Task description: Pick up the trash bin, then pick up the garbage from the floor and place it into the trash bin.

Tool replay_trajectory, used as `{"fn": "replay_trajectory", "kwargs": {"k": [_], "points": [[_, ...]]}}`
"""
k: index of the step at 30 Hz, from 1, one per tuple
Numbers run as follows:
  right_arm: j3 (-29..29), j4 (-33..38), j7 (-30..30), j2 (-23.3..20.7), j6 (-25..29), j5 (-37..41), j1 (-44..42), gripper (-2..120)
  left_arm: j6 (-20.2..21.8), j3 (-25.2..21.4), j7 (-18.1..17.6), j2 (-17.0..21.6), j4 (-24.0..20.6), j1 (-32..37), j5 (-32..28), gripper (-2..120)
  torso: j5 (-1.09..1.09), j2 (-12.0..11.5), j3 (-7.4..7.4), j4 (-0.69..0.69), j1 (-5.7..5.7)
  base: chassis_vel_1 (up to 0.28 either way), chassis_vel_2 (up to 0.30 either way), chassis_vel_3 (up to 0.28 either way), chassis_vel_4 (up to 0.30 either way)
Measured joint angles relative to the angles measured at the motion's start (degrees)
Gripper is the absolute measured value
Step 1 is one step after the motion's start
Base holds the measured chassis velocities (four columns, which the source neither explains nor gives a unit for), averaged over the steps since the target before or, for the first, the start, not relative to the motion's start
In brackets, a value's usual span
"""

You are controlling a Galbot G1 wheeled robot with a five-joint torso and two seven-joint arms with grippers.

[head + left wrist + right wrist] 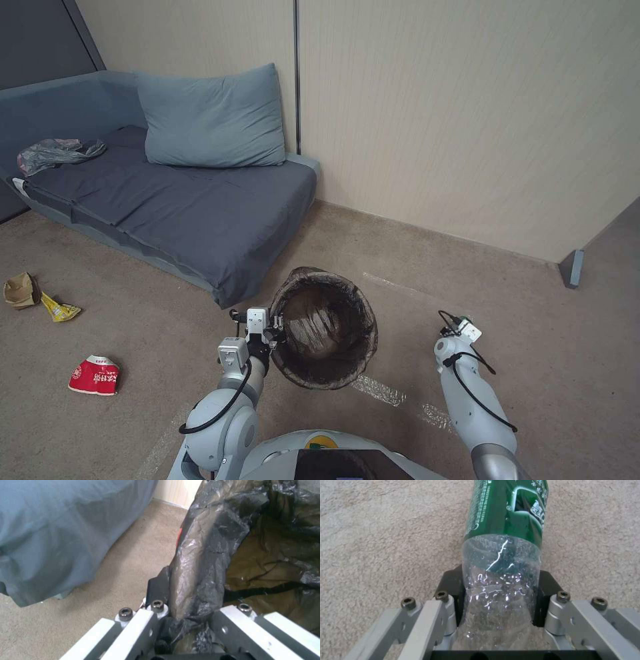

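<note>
The trash bin, lined with a dark bag, hangs tilted in front of me with its mouth facing up toward my head. My left gripper is shut on its near-left rim, and in the left wrist view my left gripper pinches the bag-covered rim. My right gripper is shut on a clear bottle with a green label, above bare carpet. My right arm reaches out to the right of the bin. On the floor at left lie a crushed red-and-white cup, a yellow wrapper and a tan paper bag.
A low blue-grey sofa with a pillow stands just behind and left of the bin, a grey plastic bag on its far end. A beige wall runs behind. Open carpet lies to the left and right.
</note>
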Motion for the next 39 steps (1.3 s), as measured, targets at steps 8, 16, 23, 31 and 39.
{"fn": "replay_trajectory", "kwargs": {"k": [8, 16, 23, 31, 39], "points": [[0.10, 5.32, 0.41, 0.28, 1.83, -4.37, -1.91, 35, -0.10, 0.36, -0.02, -0.09, 0.31, -0.07, -0.32, 3, 0.02, 0.00, 0.01, 0.02, 0.00, 0.000, 0.000, 0.000, 0.000], [0.83, 31.37, -18.47, 0.48, 20.31, -13.83, -11.68, 35, -0.06, 0.63, -0.05, -0.02, 0.53, -0.12, -0.54, 3, -0.02, 0.00, 0.00, 0.02, 0.00, 0.000, 0.000, 0.000, 0.000], [-2.64, 55.57, -38.10, -1.15, 28.20, -11.32, -22.57, 35, 0.38, 1.34, -0.21, 0.29, 0.34, 0.23, -1.57, 3, 0.01, 0.00, -0.01, -0.01, 0.00, 0.000, 0.000, 0.000, 0.000], [-9.84, 66.16, -51.11, -4.18, 27.78, -2.22, -28.39, 35, 0.53, 2.43, -0.24, 0.33, 0.62, 0.25, -1.75, 3, -0.01, 0.00, -0.01, 0.00, 0.00, 0.000, 0.000, 0.000, 0.000], [-23.03, 64.61, -64.38, -10.44, 23.32, -0.75, -29.33, 35, 0.59, 3.20, -0.20, 0.14, 0.71, 0.18, -1.63, 3, -0.01, 0.00, 0.00, 0.01, 0.00, 0.000, 0.000, 0.000, 0.000]]}}
